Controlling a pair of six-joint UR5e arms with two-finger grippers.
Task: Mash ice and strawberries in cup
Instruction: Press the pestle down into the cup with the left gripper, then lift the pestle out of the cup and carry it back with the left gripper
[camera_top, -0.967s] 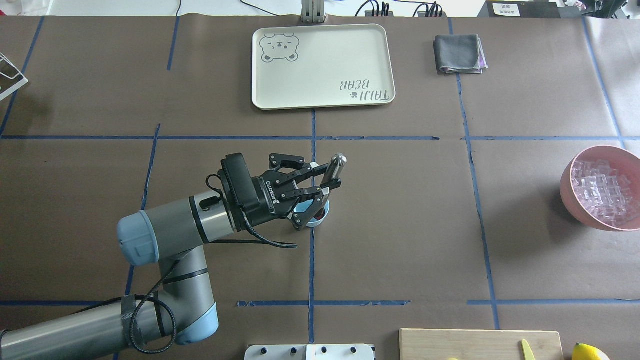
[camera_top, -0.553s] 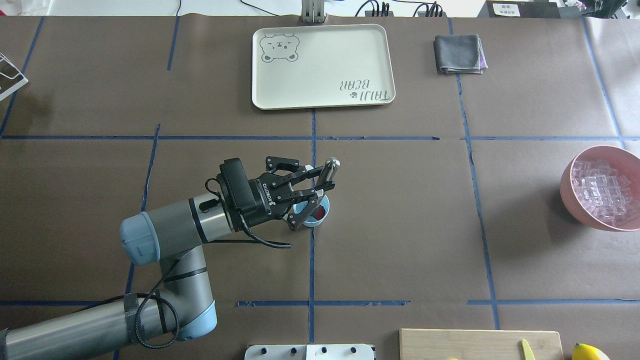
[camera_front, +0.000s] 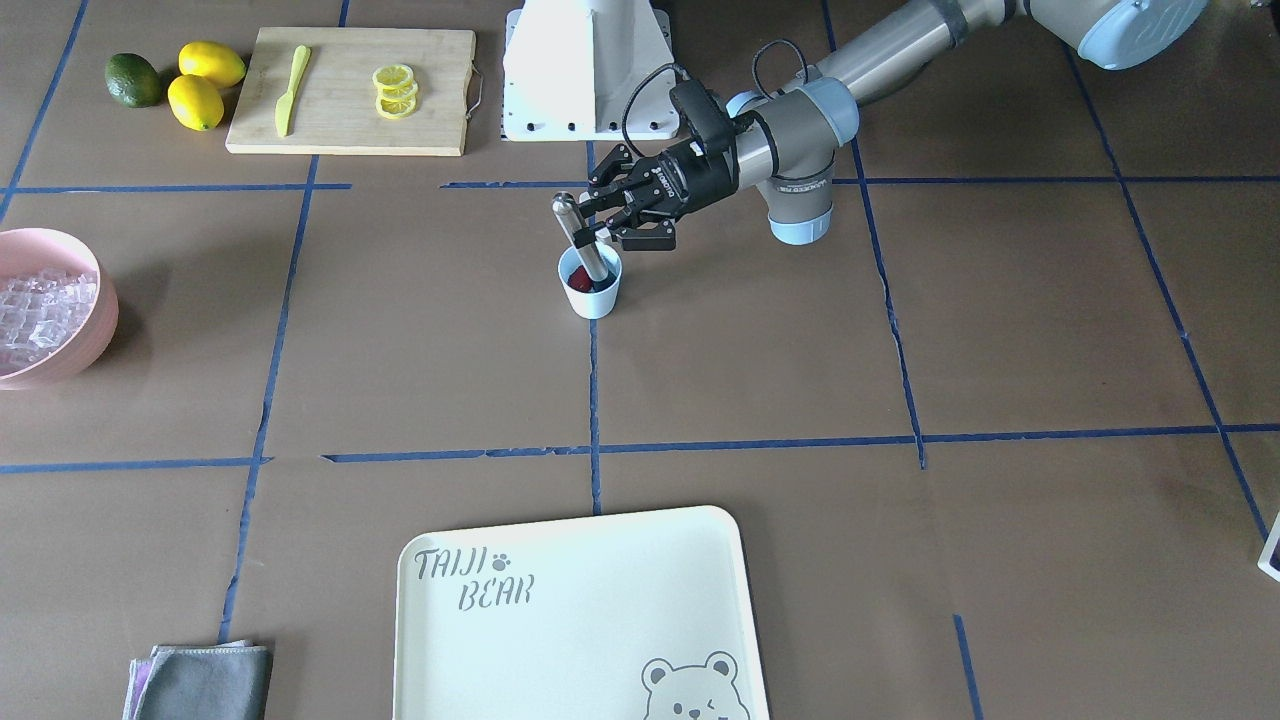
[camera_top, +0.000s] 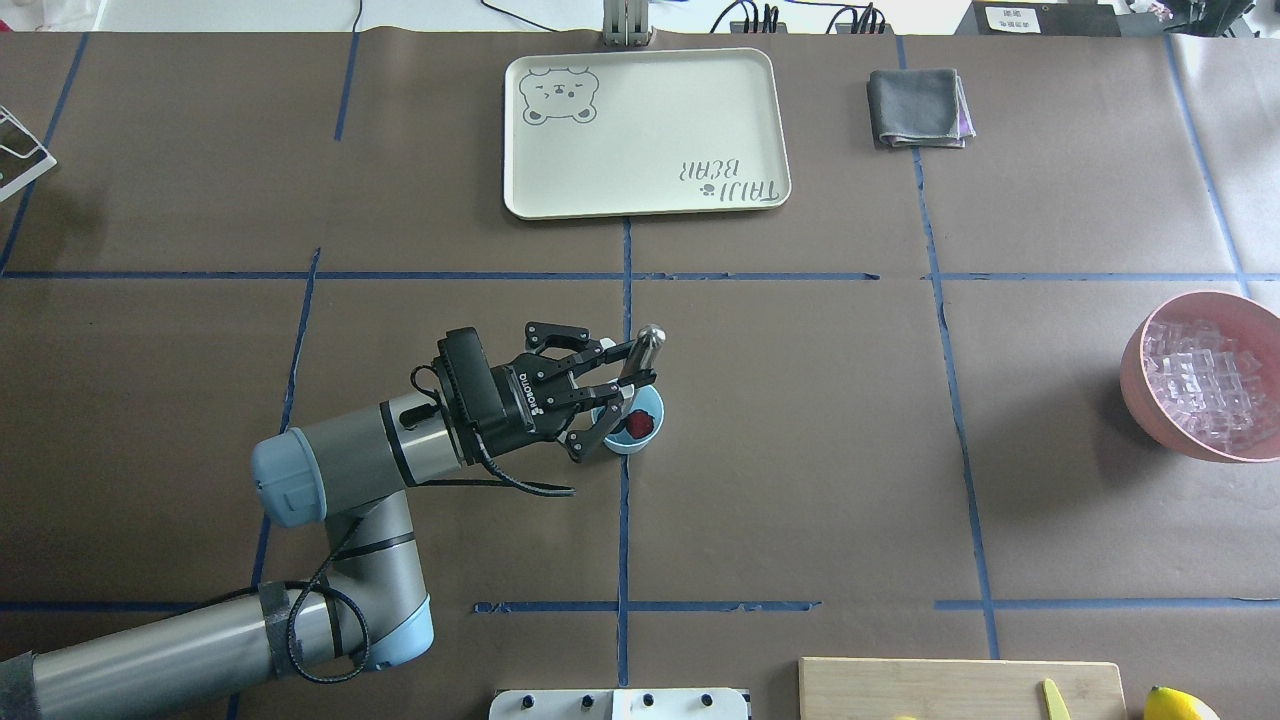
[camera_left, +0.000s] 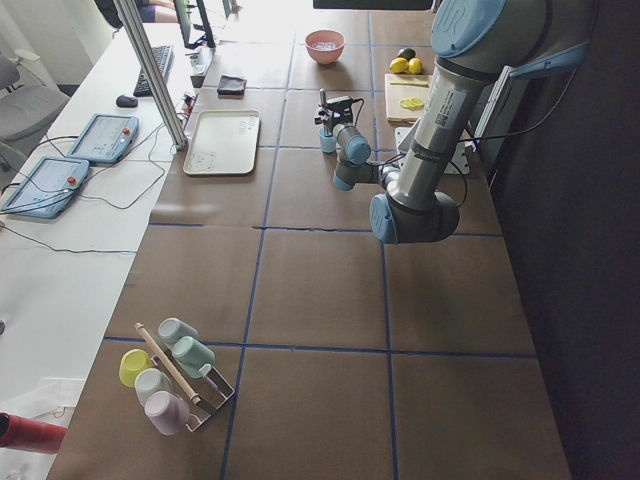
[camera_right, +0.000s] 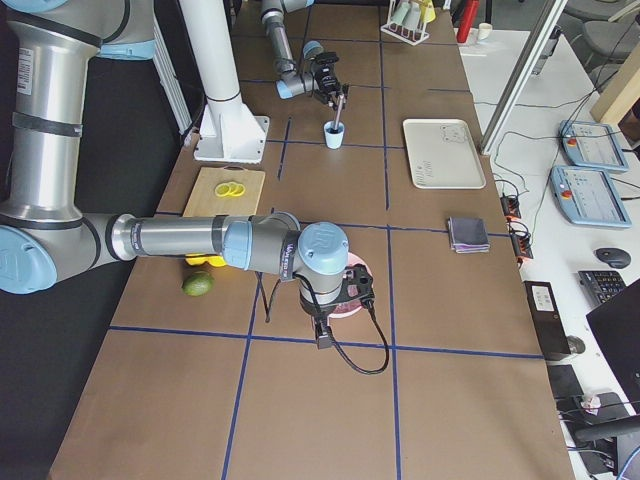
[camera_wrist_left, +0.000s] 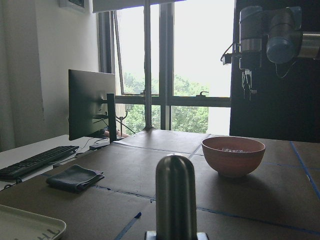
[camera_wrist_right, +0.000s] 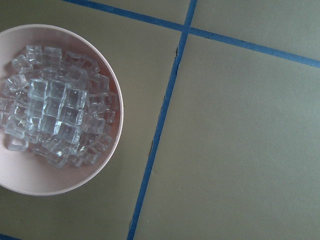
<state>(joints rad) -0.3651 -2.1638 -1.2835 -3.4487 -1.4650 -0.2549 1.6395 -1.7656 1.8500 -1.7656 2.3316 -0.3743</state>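
Polished metal rod (camera_wrist_left: 175, 200), glassy clear ice (camera_wrist_right: 55, 115), matt brown paper table cover (camera_top: 800, 450), soft grey cloth (camera_top: 918, 108)

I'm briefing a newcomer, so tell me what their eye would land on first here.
First, the left gripper near the table's middle, shut on a metal pestle that stands tilted in the light-blue cup, where a red strawberry shows. Next, the pink bowl heaped with clear ice on the robot's right. Then the cream bear tray along the far edge.
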